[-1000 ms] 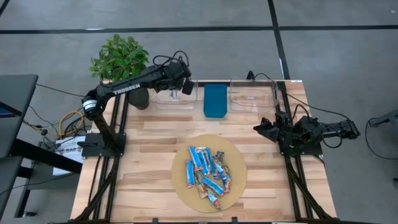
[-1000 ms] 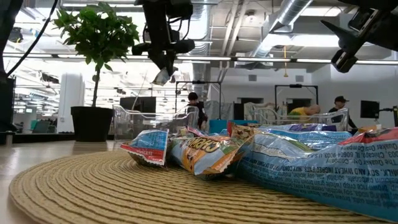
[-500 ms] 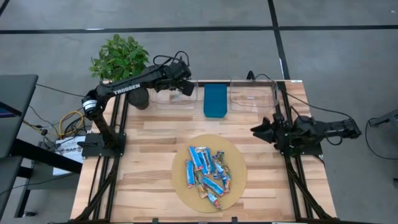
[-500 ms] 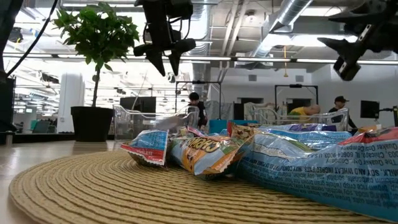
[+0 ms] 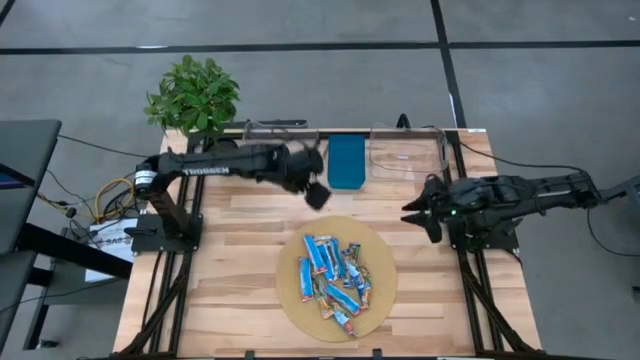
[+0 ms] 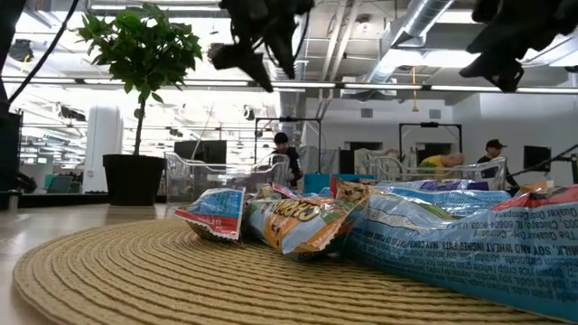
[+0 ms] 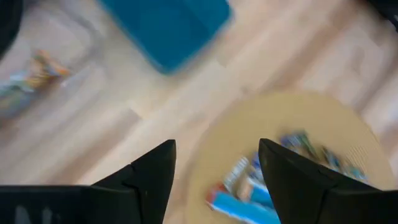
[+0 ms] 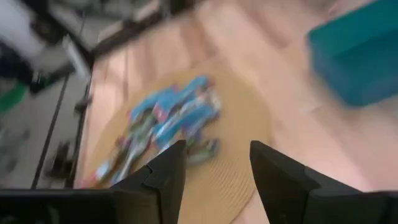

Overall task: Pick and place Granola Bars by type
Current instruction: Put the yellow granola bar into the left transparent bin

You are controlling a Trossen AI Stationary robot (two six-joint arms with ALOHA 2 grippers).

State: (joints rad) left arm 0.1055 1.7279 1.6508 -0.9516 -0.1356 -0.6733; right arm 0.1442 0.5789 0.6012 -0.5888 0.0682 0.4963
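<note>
Overhead, the Granola Bars (image 5: pixel 336 277) lie heaped on the round woven mat (image 5: pixel 385 305), with the left gripper (image 5: pixel 316 190) just beyond the mat's far edge and the right gripper (image 5: pixel 418 212) off to the side. From the left wrist, its fingers (image 7: pixel 152 171) stand spread and empty short of the pile, so it should settle over one outlying bar, jaws across its narrow width. From the right wrist, those fingers (image 8: pixel 165 168) are also parted with nothing held, best waiting clear.

Blue-wrapped bars (image 5: pixel 335 276) with white and orange marks lie on a tan woven mat (image 5: pixel 385 305). The far box (image 5: pixel 346 161) is teal, the table (image 5: pixel 240 260) pale striped wood, the plant (image 5: pixel 192 92) green.
</note>
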